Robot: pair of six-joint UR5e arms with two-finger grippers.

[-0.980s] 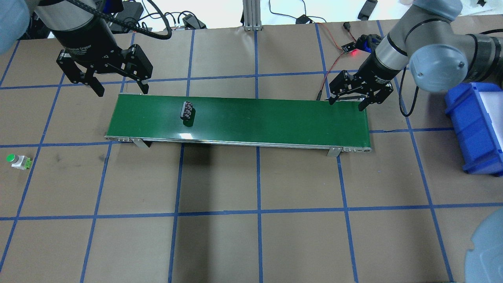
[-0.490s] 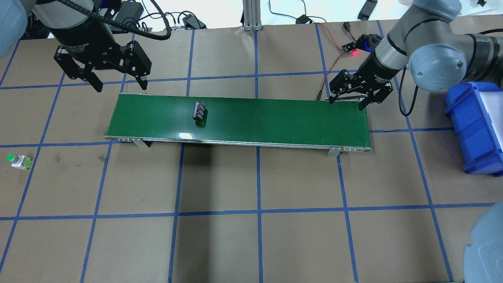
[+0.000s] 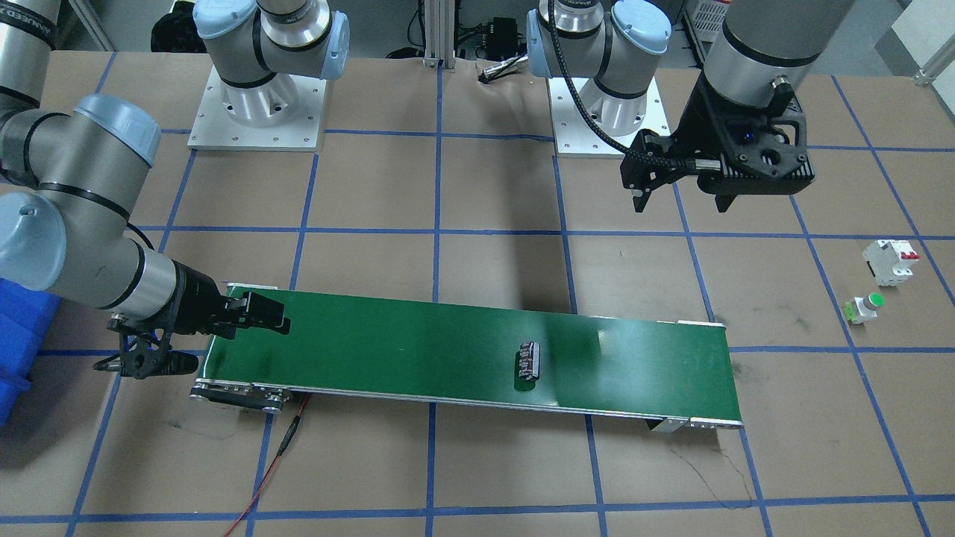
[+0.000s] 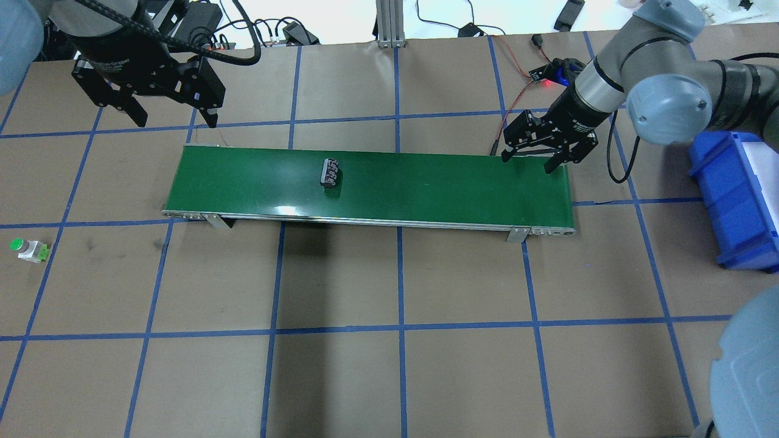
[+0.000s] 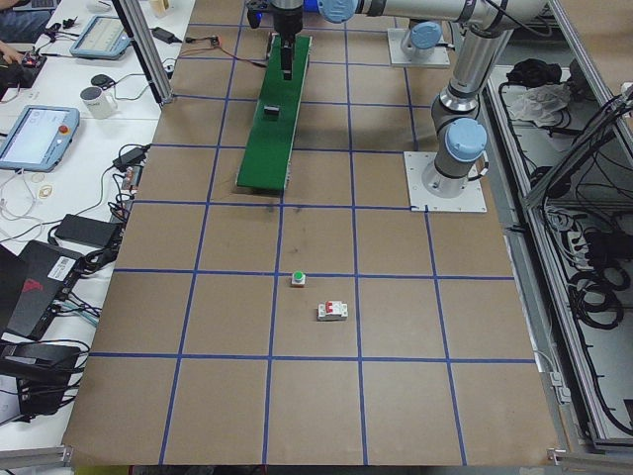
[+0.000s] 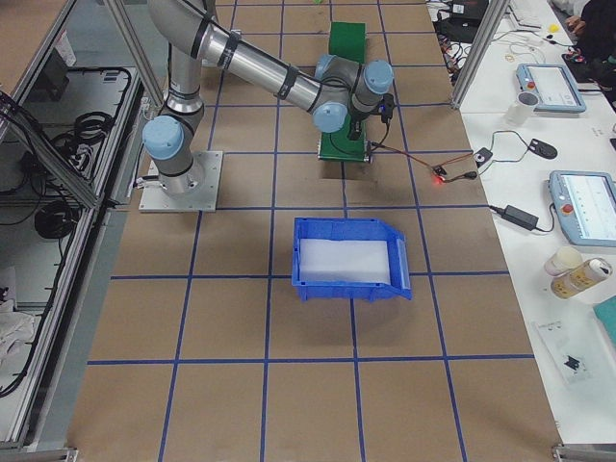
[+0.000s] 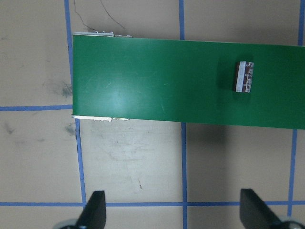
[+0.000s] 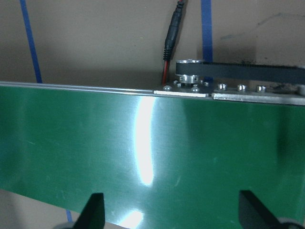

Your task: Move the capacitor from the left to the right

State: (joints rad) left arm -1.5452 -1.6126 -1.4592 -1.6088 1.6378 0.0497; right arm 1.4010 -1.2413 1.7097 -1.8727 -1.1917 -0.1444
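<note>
Surface: a tabletop [image 4: 341,383] covered in brown paper and ruled into squares by blue tape; cables and boxes lie along its far edge at the top of the overhead frame
Belt: a long green belt [image 4: 438,188] on a low metal frame runs left to right across the upper middle of the overhead frame
Capacitor: the capacitor [image 4: 331,172] lies on its side on the belt, left of centre in the overhead frame; dark with pale markings; it touches only the belt, well apart from both tools
Left tool: the left tool [image 4: 175,120] hangs in the upper left of the overhead frame, above the tabletop just beyond the belt's left end; fingers spread wide, nothing between them
Right tool: the right tool [image 4: 528,163] sits low over the belt's right end, at its far edge; fingers apart, empty
Bin: a blue bin [image 4: 724,201] at the right edge of the overhead frame
Other parts: a green-capped button [image 4: 27,249] at the left edge; a white breaker [image 3: 891,261] near it
</note>
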